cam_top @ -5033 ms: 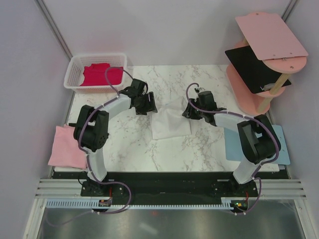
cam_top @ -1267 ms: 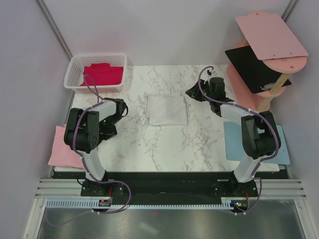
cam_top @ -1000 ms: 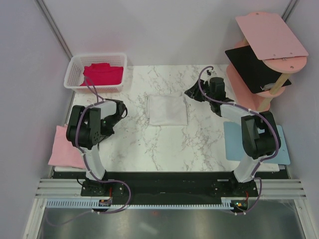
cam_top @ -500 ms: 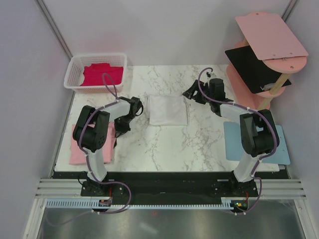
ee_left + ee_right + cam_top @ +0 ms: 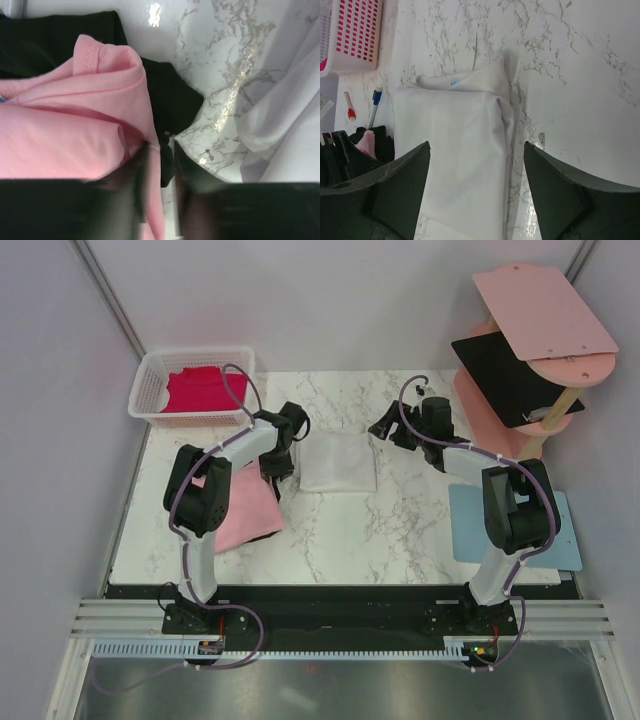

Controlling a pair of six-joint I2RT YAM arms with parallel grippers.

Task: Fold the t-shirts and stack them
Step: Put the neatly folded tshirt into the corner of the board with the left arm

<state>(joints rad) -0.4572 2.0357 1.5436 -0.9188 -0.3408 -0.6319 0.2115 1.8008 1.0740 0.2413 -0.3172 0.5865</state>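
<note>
1. Dragged inward since five seconds ago, the pink t-shirt [image 5: 240,508] is now seen left of centre on the marble table [image 5: 330,530] rather than at its left edge. The white t-shirt [image 5: 338,462] is now laid as a neat rectangle a little farther back.
2. A raised fold of the pink t-shirt is seen between the narrowly parted fingers of the left gripper [image 5: 159,150]. Whether it is clamped or slipping free cannot be told, as the fingers are blurred.
3. The right gripper [image 5: 476,147] is held wide with nothing in it, above the white t-shirt's far right part.
4. The pink t-shirt is stretched from the left gripper toward the near-left, its long axis on that diagonal. Its lifted corner is just beside the white t-shirt's left edge. It is reached far more readily by the left arm; flattening it is judged to be the coming move.
5. The pink cloth is a fine mesh knit, soft and bunched into rounded ridges. The white cloth is smooth, thin and layered, with a small blue label at its far edge.
6. The magenta-red t-shirt [image 5: 205,388] is left in the white basket [image 5: 150,365] at the far left.
</note>
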